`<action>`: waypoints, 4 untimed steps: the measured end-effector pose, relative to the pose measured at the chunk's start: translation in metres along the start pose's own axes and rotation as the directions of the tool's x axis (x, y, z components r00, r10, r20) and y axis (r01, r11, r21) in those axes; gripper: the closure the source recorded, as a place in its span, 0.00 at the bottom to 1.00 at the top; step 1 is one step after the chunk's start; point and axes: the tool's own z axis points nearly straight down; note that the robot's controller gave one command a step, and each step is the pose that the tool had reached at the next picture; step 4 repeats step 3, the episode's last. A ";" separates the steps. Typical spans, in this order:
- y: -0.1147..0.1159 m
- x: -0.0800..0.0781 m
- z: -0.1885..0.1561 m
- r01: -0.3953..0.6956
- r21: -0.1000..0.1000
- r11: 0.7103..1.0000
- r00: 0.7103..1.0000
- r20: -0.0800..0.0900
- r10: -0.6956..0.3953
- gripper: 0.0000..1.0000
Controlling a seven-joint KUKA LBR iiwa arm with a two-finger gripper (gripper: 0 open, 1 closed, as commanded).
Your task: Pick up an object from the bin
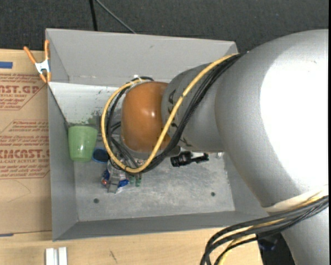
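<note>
Tool [117, 180], state untellable, hangs near a green cup [81, 142], long axis toward the far wall [143, 57].

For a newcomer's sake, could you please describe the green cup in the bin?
Find the grey metal bin and look to the left of its floor, beside the arm's orange cover. There lies a pale green cup, the largest green thing, and bigger than the small blue piece at its right.

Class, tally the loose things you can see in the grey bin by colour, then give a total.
Green cup: 1
Blue piece beside it: 1
Black piece: 1
Multicoloured piece: 1
Total: 4 visible
</note>
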 end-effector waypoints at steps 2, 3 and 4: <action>-0.015 0.010 -0.082 -0.077 0.015 0.997 0.997 -0.018 0.077 1.00; -0.028 0.011 -0.155 -0.158 0.012 0.987 0.987 -0.008 0.158 1.00; -0.028 0.011 -0.155 -0.158 0.012 0.987 0.987 -0.008 0.158 1.00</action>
